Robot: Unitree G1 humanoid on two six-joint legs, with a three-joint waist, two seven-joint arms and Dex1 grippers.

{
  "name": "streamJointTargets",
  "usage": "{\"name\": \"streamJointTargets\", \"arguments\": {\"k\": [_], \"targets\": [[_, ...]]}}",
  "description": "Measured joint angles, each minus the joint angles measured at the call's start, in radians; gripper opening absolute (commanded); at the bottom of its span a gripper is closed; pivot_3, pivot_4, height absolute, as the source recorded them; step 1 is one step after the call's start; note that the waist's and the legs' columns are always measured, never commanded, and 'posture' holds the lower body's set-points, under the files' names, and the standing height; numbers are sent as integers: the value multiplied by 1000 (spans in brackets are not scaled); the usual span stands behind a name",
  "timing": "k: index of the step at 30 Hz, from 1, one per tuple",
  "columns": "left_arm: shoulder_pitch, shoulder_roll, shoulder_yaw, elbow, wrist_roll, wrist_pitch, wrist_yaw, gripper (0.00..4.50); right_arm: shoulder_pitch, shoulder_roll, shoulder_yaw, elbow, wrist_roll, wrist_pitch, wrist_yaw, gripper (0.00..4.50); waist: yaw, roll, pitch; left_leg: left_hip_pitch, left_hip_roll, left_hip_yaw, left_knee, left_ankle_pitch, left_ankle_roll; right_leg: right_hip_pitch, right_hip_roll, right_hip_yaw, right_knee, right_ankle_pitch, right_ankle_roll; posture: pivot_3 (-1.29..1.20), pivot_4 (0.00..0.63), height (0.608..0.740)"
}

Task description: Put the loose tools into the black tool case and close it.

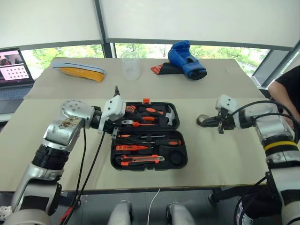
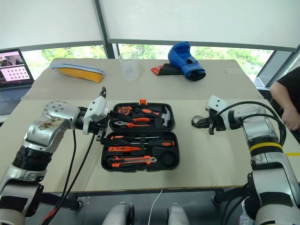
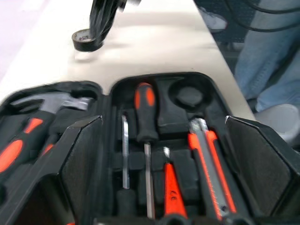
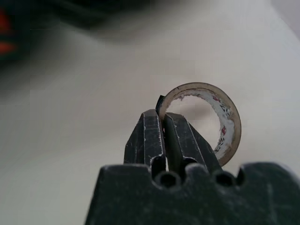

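The black tool case (image 1: 113,159) lies open at mid-table. An orange-and-black screwdriver (image 1: 161,142), a slim orange tester (image 1: 133,148) and the utility knife (image 1: 140,160) sit in recesses of its near half. Pliers and a hammer (image 1: 169,113) lie in the far half. A round recess (image 3: 190,96) holds nothing. To the right of the case, my right gripper (image 4: 161,115) is shut on the wall of the small tape roll (image 4: 233,126), with the tape roll (image 1: 202,120) at the tabletop. My left gripper (image 3: 161,122) stands wide open at the case's left edge, pointing across it.
A blue boxing glove (image 1: 186,58), a clear plastic cup (image 1: 131,65) and a yellow pad (image 1: 78,70) lie along the far side of the table. A laptop (image 1: 14,70) stands at the far left. A person's arm (image 1: 286,93) shows at the right edge.
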Motion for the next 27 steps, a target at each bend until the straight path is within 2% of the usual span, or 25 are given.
{"name": "streamJointTargets", "arguments": {"k": [3, 5, 7, 10, 18, 24, 26, 27], "targets": [[11, 10, -15, -24, -13, 6, -35, 4500, 131, -14, -9, -426, 137, 205, 3, 30, -2, 0, 0, 1, 2, 0, 1, 0, 0, 0, 2, 0, 0, -1, 2, 0, 150, 740], [19, 16, -24, -48, -15, 2, -52, 4500, 184, -14, -6, -577, 168, 273, -31, 30, -1, 0, 0, 2, 2, 0, 2, 0, -1, 1, 2, 0, 0, -3, 4, 0, 150, 740], [49, 41, -33, -70, -13, -6, -72, 4500, 241, -15, 18, -699, 174, 302, -68, 30, -1, 0, 0, 4, 2, 0, 2, 1, -1, 2, 2, 0, 0, -5, -2, 0, 150, 740], [54, 44, -46, -70, -10, -12, -91, 4500, 270, -15, 79, -763, 148, 311, -110, 30, 0, 0, 0, 4, 2, 0, 3, 2, -3, 2, 2, 0, -1, -1, -2, 0, 150, 740], [39, 44, -47, -49, 11, -39, -110, 4500, 278, -51, 125, -738, 57, 264, -168, 30, 10, -1, 0, 4, 2, 0, 3, 4, -2, 2, 2, 1, -1, 0, -3, 0, 150, 740], [26, 39, -47, -28, 14, -45, -111, 4500, 285, -50, 129, -745, 72, 268, -164, 1977, 17, -1, 0, 1, 3, 0, 3, 5, -1, 1, 4, 3, -2, -2, -2, 0, 150, 740], [14, 32, -51, -16, 18, -46, -108, 4500, 285, -46, 129, -749, 73, 273, -169, 2766, 19, -1, 0, 1, 3, 0, 3, 5, -1, 1, 5, 3, -2, -2, -2, 0, 150, 740], [10, 29, -52, -10, 20, -47, -107, 4500, 284, -44, 129, -751, 74, 276, -171, 2959, 20, -1, 0, 1, 2, 0, 3, 5, -1, 1, 5, 3, -2, -2, -2, 0, 150, 740]]}}
